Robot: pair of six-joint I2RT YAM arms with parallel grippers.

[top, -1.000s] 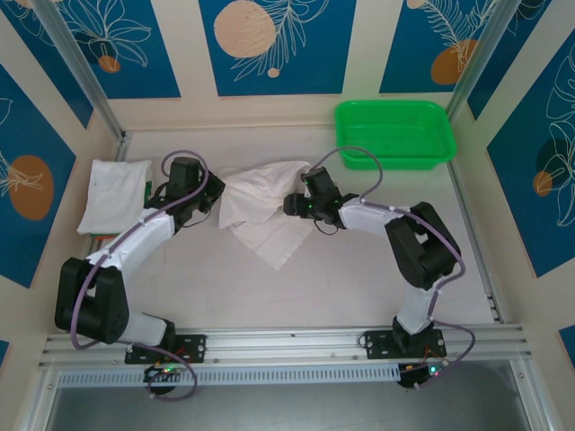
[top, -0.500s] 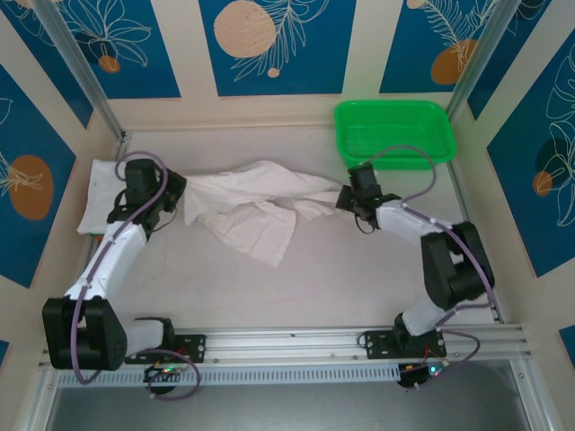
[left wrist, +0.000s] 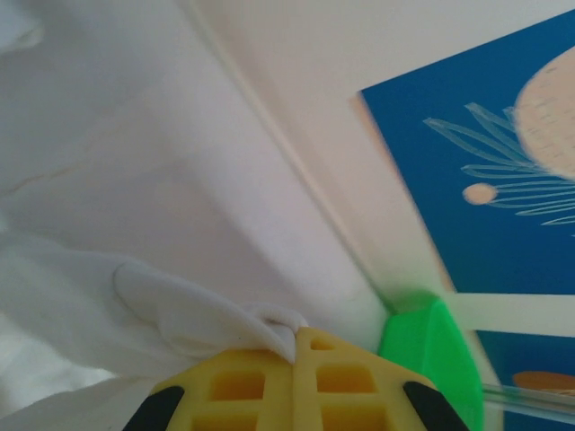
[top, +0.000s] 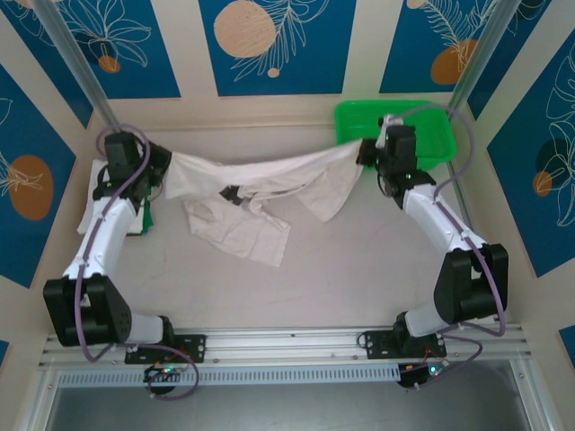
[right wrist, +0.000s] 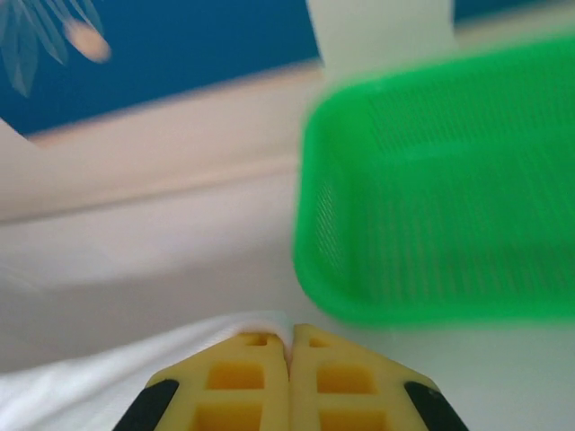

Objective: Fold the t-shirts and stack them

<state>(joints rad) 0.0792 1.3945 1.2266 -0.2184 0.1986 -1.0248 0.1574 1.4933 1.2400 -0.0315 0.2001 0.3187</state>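
Note:
A white t-shirt (top: pixel 269 171) hangs stretched between my two grippers near the back of the table. Its lower part lies crumpled on the tabletop (top: pixel 243 235), and part of a dark print (top: pixel 232 193) shows near its middle. My left gripper (top: pixel 164 168) is shut on the shirt's left end; in the left wrist view the yellow fingers (left wrist: pixel 260 382) pinch a fold of white t-shirt cloth (left wrist: pixel 198 310). At the right end my right gripper (top: pixel 364 153) is shut on the other edge, with t-shirt cloth (right wrist: pixel 135 377) caught between the pads (right wrist: pixel 243 377). A second, folded t-shirt (top: pixel 87 212) lies at the far left, partly under my left arm.
The green mesh basket (top: pixel 346 117) stands at the back right, just behind my right gripper, and looms close in the right wrist view as the basket wall (right wrist: pixel 449 206). The edge of a green folded cloth shows under the folded shirt. Walls and metal posts close in the table's sides.
Both grippers have moved apart and toward the back wall, pulling the shirt from a bunched heap into a stretched span. The right gripper closed on the cloth during this.

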